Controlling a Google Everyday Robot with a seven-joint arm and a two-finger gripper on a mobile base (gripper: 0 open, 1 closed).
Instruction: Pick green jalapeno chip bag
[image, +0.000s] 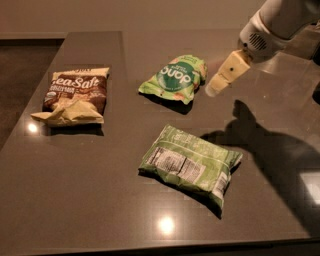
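Note:
The green jalapeno chip bag (176, 78) is a small light-green bag with a dark-green circle and white lettering. It lies flat on the dark table (100, 200), at the far middle. My gripper (214, 89) comes in from the upper right on a white arm. Its cream-coloured tip hangs just right of the bag's right edge, above the table and apart from the bag.
A larger pale-green bag with a white nutrition label (190, 164) lies in the middle of the table, nearer the front. A brown-and-cream "Sea Salt" bag (74, 95) lies at the left. The table's left edge runs beside a dark floor.

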